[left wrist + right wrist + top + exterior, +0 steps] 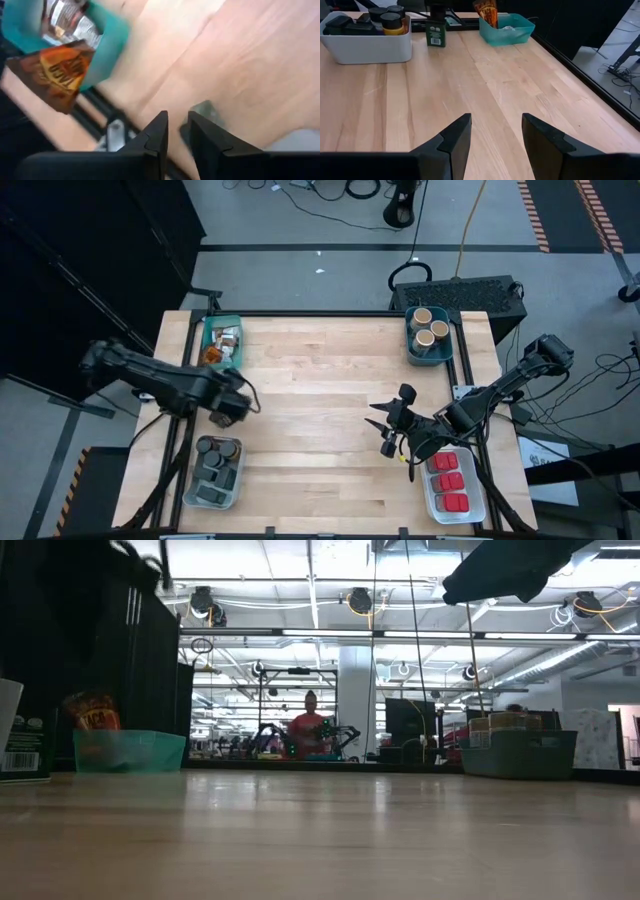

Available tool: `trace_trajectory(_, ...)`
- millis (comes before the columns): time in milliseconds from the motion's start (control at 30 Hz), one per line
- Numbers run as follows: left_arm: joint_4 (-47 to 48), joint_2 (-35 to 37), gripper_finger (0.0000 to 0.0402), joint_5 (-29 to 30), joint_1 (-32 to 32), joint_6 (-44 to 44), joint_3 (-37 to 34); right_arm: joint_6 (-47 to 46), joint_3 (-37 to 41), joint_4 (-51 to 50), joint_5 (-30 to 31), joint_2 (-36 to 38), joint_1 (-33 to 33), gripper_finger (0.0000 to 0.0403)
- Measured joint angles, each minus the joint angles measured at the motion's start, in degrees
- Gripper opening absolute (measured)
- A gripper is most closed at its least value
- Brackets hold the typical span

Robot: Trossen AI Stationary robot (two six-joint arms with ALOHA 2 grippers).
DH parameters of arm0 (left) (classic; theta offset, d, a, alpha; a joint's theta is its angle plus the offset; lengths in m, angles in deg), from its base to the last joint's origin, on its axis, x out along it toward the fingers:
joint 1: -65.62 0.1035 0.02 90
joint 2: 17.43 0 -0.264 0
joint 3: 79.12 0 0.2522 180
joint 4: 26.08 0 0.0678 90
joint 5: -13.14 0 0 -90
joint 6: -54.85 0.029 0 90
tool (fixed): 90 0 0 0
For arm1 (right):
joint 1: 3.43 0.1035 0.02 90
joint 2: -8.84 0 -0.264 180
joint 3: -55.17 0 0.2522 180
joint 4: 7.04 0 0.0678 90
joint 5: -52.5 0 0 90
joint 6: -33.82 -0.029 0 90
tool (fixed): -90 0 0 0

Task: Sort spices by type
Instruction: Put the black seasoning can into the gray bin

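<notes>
Left gripper: your left gripper (232,406) sits near the worktop's 9 o'clock edge, between the teal bin and the clear bin. In its wrist view the fingers (159,132) stand nearly together with nothing between them.

Right gripper: your right gripper (390,427) hovers at about 4 o'clock, fingers (455,137) spread apart and empty, over bare wood.

Dark jars: they fill the clear bin (187,490) at 8 o'clock, just below the left gripper. One dark green tin (435,35) seems to stand on the worktop beside that bin, outside it.

Packets: the printed packets (226,340) lie in the teal bin (206,332) at 10 o'clock; an orange one (62,75) leans up over its rim.

Tan cylinders: three tan cylinders (428,326) stand in the second teal bin (410,350) at 1 o'clock.

Red tins: the red tins (450,480) lie in a column in the clear tray (430,498) at 5 o'clock.

Step in hand: sorting looks nearly finished; the middle of the worktop (320,400) carries no spices.

Next move: I judge you should check the lone tin with the left gripper; open it, grasp the tin, and set it among the dark jars.
</notes>
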Motion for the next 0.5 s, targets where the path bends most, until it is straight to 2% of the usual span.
trace_trajectory(233, -5.0, 8.5, 0.0082, 1.8, -5.6, -10.7, 0.0, 0.0, 0.0, -0.6, 0.0, 0.0, 0.0, 0.0160)
trace_trajectory(400, -2.6, 9.1, 0.0082, 2.7, -7.7, -16.9, -0.5, 0.0, 0.0, -0.6, 0.0, 0.0, 0.0, 0.0160)
trace_trajectory(500, -3.0, 9.1, 0.0082, 0.8, -8.0, -17.2, -1.8, 0.0, 0.0, -0.6, 0.0, 0.0, 0.0, 0.0160)
